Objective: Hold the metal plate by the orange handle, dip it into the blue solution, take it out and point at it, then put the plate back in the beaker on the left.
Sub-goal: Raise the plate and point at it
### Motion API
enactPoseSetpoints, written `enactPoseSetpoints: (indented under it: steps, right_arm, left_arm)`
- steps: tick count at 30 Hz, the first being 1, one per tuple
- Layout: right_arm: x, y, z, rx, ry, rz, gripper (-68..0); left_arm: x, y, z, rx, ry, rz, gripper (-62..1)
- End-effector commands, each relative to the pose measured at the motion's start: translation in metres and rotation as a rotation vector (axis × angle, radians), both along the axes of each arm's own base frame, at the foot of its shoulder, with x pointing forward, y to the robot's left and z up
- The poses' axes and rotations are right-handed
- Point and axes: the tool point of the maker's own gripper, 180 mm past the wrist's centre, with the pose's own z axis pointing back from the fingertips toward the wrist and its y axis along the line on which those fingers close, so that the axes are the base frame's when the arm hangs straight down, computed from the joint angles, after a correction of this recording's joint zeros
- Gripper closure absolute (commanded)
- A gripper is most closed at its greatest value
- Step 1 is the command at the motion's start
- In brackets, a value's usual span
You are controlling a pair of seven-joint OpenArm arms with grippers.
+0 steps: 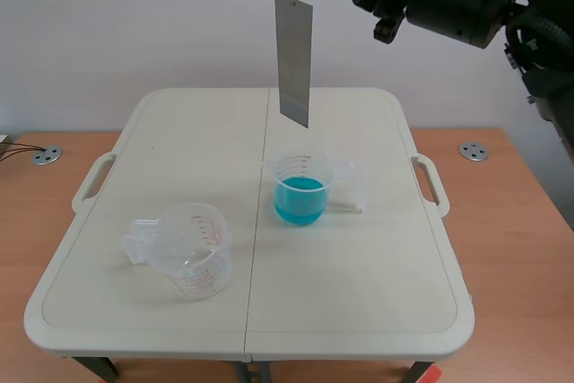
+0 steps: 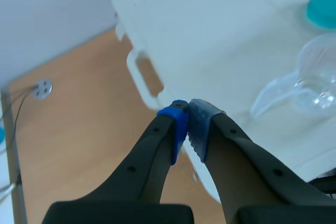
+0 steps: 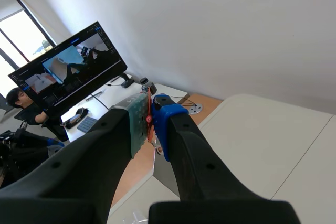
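There was red graduation print on the clear plastic empty beaker [image 1: 190, 248] towards the worktop's [image 1: 377, 275] near left corner, too small to read; a second clear beaker [image 1: 300, 187], with red graduation print too and holding the blue solution [image 1: 298, 199], stood beside the centre seam. The right tool [image 3: 149, 124] was clamped on the orange handle [image 3: 149, 113]; the flat, grey, rectangular metal plate [image 1: 294, 58] hung from it high above the worktop, well clear of the solution; the left tool [image 2: 187, 124] was clenched on nothing by the worktop's left edge.
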Motion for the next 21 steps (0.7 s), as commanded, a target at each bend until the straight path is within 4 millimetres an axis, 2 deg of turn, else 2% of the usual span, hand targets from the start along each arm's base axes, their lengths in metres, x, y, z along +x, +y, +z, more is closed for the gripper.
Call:
enactPoseSetpoints:
  steps: [1, 21]
  right_arm:
    - [-0.001, -0.001, 0.022, 0.026, -0.056, 0.009, -1.5]
    - [-0.001, -0.001, 0.022, 0.023, -0.054, 0.01, -1.5]
  left_arm:
    - [0.002, -0.016, 0.001, -0.029, -0.002, -0.049, -1.6]
    - [0.045, -0.139, -0.032, -0.076, 0.01, -0.301, -1.6]
